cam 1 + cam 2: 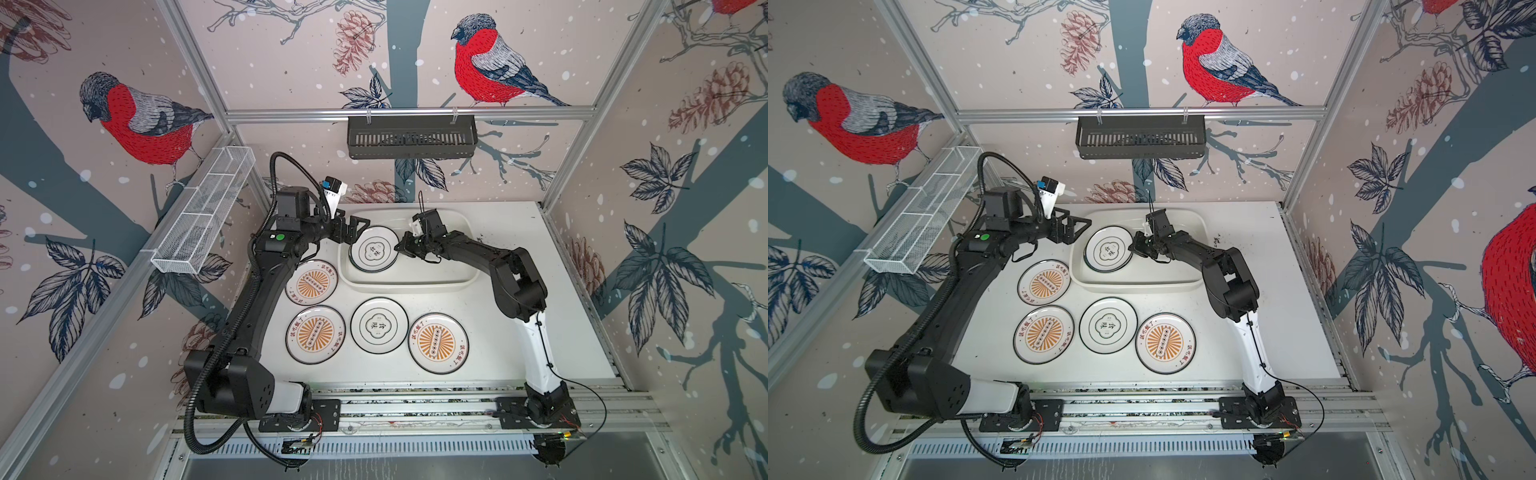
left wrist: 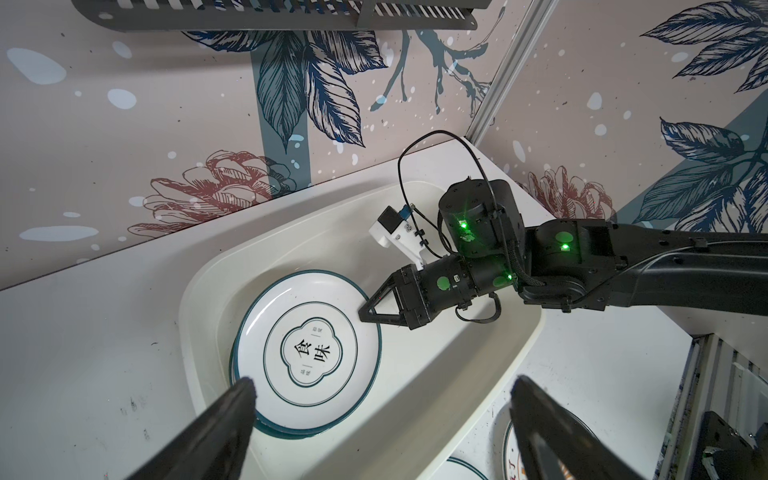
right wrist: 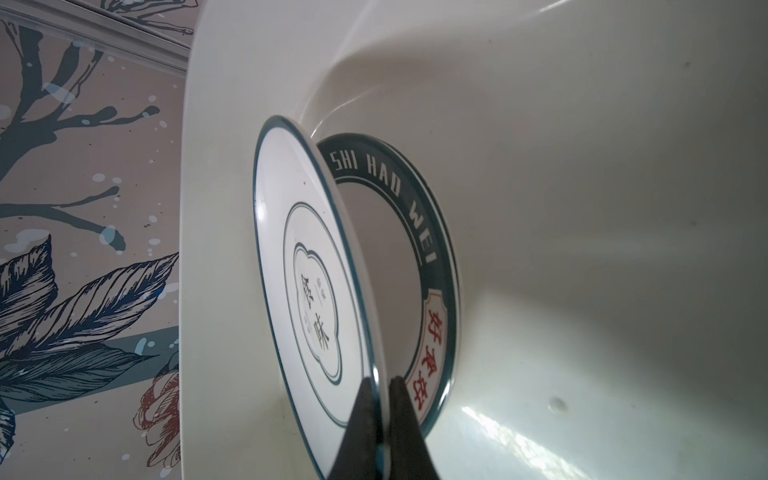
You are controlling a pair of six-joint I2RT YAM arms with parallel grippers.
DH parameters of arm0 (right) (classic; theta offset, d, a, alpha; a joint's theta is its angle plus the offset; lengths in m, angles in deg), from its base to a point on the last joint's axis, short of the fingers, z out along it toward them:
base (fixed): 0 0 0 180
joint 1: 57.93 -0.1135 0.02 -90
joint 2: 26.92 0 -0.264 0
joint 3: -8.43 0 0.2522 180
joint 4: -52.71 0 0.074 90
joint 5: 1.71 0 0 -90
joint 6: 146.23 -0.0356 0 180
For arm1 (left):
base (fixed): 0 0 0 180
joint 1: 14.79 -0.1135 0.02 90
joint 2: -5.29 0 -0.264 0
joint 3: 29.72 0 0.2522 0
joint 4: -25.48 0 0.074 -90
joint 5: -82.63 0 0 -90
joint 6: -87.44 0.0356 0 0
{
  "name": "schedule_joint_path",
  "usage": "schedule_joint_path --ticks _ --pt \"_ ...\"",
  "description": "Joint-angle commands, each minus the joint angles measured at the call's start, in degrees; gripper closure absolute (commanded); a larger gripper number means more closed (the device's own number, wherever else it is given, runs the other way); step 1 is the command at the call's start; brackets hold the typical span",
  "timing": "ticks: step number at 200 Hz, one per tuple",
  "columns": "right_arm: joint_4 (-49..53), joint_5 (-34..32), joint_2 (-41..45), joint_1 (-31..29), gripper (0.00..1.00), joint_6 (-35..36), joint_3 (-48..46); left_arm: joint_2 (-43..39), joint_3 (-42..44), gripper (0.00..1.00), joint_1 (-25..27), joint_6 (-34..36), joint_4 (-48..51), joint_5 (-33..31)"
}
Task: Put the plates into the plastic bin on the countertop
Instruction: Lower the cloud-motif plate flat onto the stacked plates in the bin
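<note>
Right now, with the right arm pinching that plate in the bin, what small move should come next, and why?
Probably lower it slightly, then open the right jaws. They are shut on the rim of the quatrefoil plate, which is inside the plastic bin but tilted, its gripped edge raised above the lettered plate beneath. Easing down first should avoid a drop.

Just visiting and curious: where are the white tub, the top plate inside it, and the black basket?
plastic bin [image 1: 415,281]: a top view, near rim.
top plate [image 1: 372,249]: a top view, printed centre.
black basket [image 1: 411,139]: a top view, slatted front.
</note>
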Motion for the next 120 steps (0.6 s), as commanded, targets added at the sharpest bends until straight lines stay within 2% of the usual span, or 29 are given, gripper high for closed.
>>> schedule_joint_path --ticks 1,54,120 --pt "-2.44 2.33 -0.64 0.05 0.91 -0.96 0.71 0.02 -0.56 0.06 -0.14 1.04 0.44 1.27" --pt "-1.7 2.66 -1.45 0.07 0.86 -0.79 0.94 0.06 -0.2 0.06 -0.11 -0.18 0.15 2.66" --pt "1.78 1.3 -1.65 0.18 0.74 0.85 2.37 0.41 -1.16 0.05 -0.11 -0.37 0.14 2.73"
